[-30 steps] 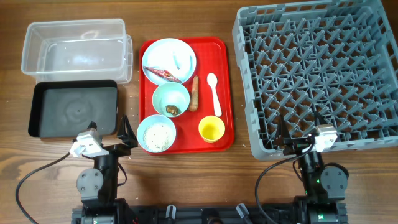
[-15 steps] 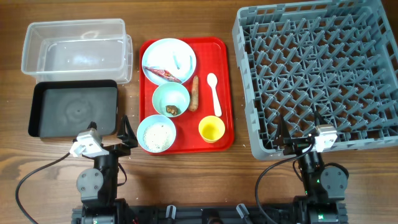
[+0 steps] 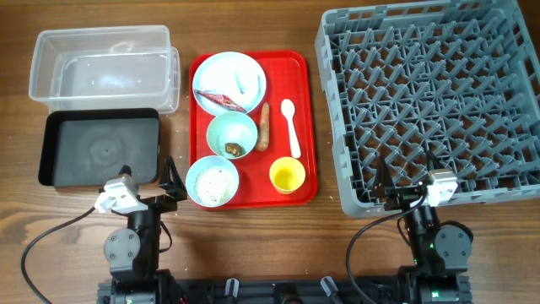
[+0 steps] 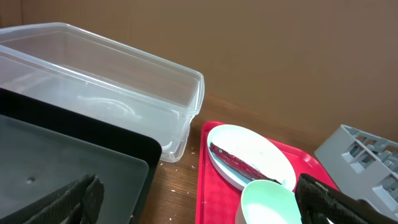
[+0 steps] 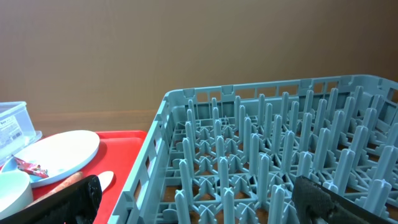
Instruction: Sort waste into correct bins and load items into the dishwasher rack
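Grippers sit nearest, at the front of the wooden table (image 3: 270,241). The left gripper (image 3: 171,181) has its jaws spread wide with nothing between them, poised between the near right corner of the black tray (image 3: 99,149) and the light blue bowl (image 3: 191,181). The right gripper (image 3: 406,169) is just as released and empty, its fingers at the near edge of the dishwasher rack (image 3: 430,101). On the red serving tray (image 3: 310,127), the front row holds the light blue bowl on the left, filled with white rice grains (image 3: 213,182), and the yellow cup (image 3: 287,176) upright to its right, the two apart. Behind them stands the pale green bowl (image 3: 216,127) with the brown food lump (image 3: 234,149) inside. The orange food stick (image 3: 264,126) lies on the tray just beside that bowl's right rim, and the white spoon (image 3: 290,127) lies farther right, bowl end away from the arms. At the far end of the red tray is the light blue plate (image 3: 228,72), carrying the red-and-white wrapper (image 3: 221,101) on its near side. The black tray lies empty to the left of the serving tray. The clear tub (image 3: 103,67) lies behind the black tray, also empty, their edges meeting. The rack fills the right side, all its pegs bare.
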Tool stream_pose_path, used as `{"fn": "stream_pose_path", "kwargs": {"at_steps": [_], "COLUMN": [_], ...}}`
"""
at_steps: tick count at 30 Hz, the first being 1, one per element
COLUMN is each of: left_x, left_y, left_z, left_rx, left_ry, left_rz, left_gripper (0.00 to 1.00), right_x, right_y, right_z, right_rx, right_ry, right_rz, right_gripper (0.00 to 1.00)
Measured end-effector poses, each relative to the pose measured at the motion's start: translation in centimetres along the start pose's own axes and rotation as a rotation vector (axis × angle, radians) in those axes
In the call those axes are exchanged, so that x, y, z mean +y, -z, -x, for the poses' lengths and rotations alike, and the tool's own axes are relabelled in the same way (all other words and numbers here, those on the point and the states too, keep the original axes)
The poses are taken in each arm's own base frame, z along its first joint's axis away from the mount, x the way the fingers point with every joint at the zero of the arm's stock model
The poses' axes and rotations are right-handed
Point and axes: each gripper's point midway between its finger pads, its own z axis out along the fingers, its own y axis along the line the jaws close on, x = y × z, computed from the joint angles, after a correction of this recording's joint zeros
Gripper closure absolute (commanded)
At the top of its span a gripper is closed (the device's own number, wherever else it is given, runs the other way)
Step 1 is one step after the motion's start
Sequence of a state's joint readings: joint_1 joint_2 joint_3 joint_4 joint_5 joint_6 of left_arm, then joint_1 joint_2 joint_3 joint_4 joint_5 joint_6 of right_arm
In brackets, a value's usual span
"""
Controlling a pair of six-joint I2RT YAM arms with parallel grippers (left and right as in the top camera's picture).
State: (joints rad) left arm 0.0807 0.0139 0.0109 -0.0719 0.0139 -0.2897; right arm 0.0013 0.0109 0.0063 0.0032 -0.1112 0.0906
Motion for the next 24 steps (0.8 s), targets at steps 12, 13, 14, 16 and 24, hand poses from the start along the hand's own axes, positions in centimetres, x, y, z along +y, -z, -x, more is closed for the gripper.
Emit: {"fn": "stream_pose_path", "kwargs": {"at_steps": [12,13,14,16,24], "left_x": [0.0,0.0,0.0,0.0,-1.5], "left_y": [0.0,0.0,0.0,0.0,0.1], "left_z": [0.0,0.0,0.0,0.0,2.0], "left_rx": [0.001,0.001,0.0,0.0,-0.08], "left_ry": [0.0,0.0,0.0,0.0,-0.003], "left_rz": [0.0,0.0,0.0,0.0,-0.073], "left_gripper": [0.0,0.0,0.0,0.0,0.0], "right_x": [0.0,-0.1,-0.2,-0.3,0.2], "right_y": [0.0,0.0,0.0,0.0,0.6], "right_z": [0.0,0.1,0.1,0.2,5.3], "right_rx": [-0.002,-0.005,-0.005,-0.007,-0.216], "right_ry": [0.001,0.0,0.001,0.001,-0.007], "right_rz": [-0.002,-0.008,-0.013,-0.019,0.003], "right_gripper": [0.0,0.0,0.0,0.0,0.0]}}
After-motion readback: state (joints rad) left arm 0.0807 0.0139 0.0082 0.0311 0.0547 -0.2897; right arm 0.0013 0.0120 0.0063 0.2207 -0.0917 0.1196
